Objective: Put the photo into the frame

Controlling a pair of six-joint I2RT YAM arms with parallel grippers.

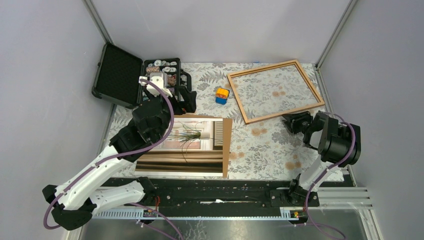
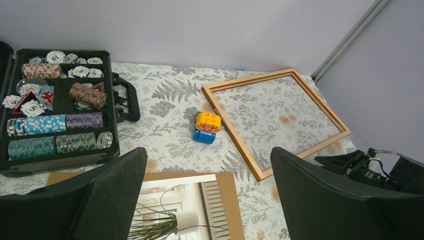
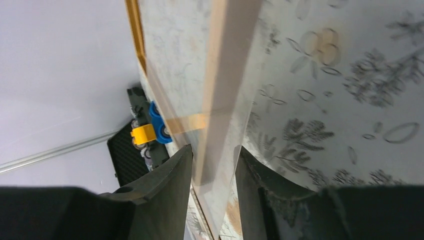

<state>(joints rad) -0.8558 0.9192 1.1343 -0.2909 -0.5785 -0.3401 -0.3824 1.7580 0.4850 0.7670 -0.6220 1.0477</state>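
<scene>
Wooden frame (image 3: 226,75) seemingly in pinch of right gripper (image 3: 214,152), plain only from its wrist view; left gripper (image 2: 207,165) spread wide.

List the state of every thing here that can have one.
photo, face up on the board, not in the frame
frame, flat on the table, empty
board, flat, under the photo
case, open, chips inside
left gripper, open, empty, above the photo
right gripper, straddles the frame's near rail, contact unclear
</scene>
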